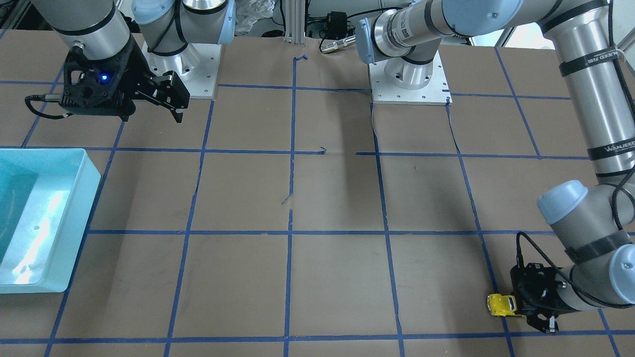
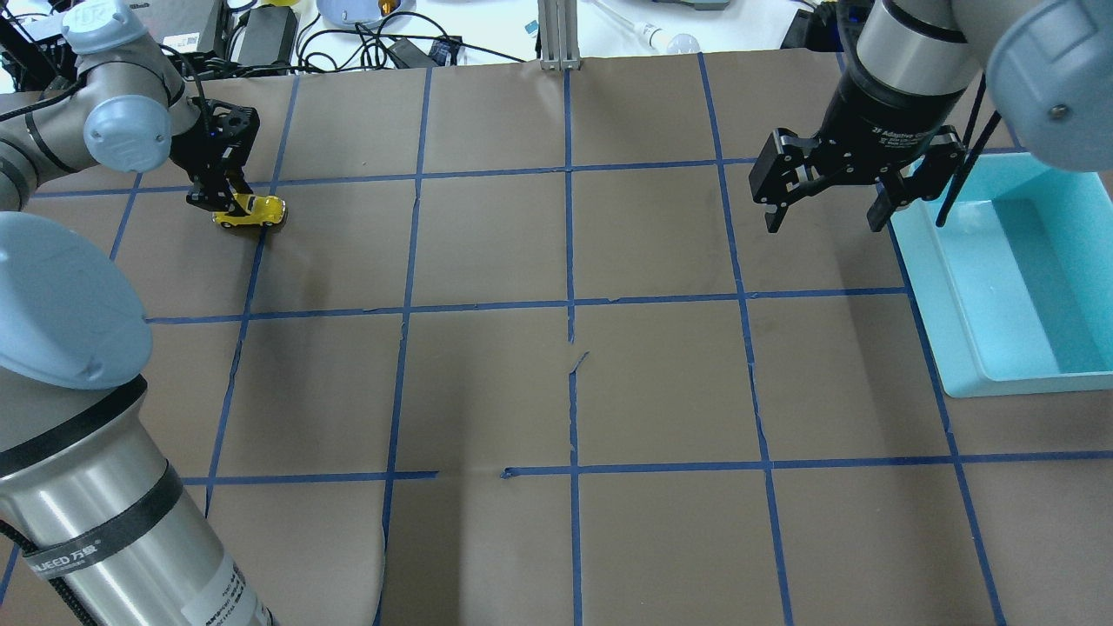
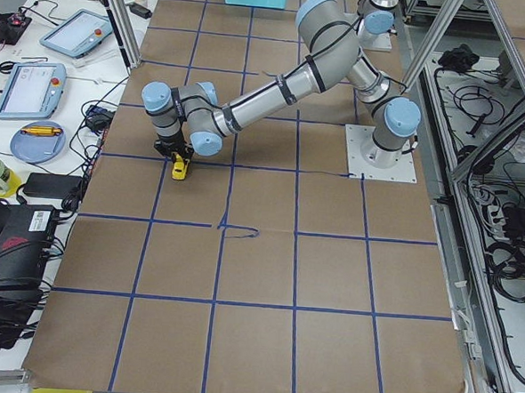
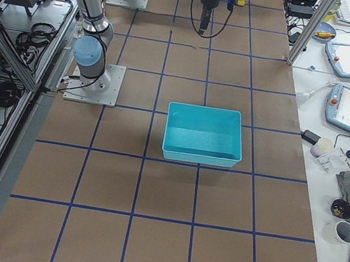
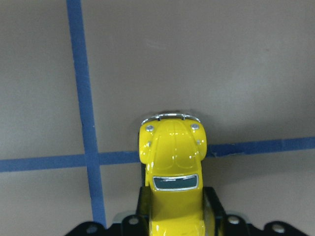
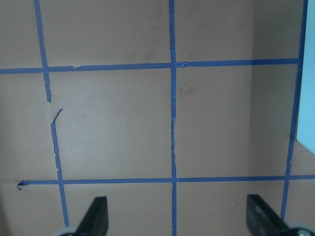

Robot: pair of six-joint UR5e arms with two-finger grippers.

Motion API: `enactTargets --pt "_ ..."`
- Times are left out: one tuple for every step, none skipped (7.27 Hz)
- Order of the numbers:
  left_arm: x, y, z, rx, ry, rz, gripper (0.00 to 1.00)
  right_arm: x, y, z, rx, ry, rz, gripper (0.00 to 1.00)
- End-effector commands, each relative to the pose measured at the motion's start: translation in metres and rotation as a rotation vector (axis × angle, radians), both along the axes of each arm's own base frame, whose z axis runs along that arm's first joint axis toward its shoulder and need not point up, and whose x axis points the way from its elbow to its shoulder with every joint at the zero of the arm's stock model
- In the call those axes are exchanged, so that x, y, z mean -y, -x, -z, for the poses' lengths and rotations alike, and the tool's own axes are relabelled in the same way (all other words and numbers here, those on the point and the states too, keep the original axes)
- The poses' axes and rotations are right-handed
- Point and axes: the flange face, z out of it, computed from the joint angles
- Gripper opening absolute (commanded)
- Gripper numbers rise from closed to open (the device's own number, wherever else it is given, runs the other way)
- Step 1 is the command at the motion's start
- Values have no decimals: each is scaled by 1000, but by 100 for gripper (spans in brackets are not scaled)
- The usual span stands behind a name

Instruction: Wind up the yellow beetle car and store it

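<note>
Upper left in the overhead view, the left gripper (image 2: 219, 198) pinches the yellow beetle car (image 2: 252, 212) by its rear on the table (image 2: 661, 374), seemingly about to release it, while the right gripper (image 2: 823, 223) hangs wide open and empty beside the bin (image 2: 974, 348).

Left pincer (image 2: 223, 209) on the yellow beetle car (image 2: 254, 211); right pincer (image 2: 822, 226), jaws wide, beside the teal bin (image 2: 956, 296).

A desk (image 2: 661, 382) covered in brown paper bears a blue tape grid (image 2: 487, 306). Black cables (image 2: 348, 39) lie past its edge. A tablet (image 3: 28, 89) sits on a side bench (image 3: 17, 50).
</note>
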Motion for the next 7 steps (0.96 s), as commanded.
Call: enactTargets --pt "0 0 -1 2 2 -6 76 -1 0 5 3 -9 3 100" --pt "0 0 -2 3 2 -10 93 -1 0 6 2 -11 7 100" --pt "0 0 -2 3 2 -10 95 -2 0 7 0 -14 5 100" --pt "0 0 -4 4 5 -10 96 -2 0 7 0 -14 4 100" --pt "0 0 -5 4 6 -10 96 -2 0 7 0 -15 4 100" --pt "0 0 -5 4 7 -13 96 -1 0 8 2 -17 4 100" --pt "0 0 -5 4 5 -16 96 -2 0 7 -1 -14 5 100"
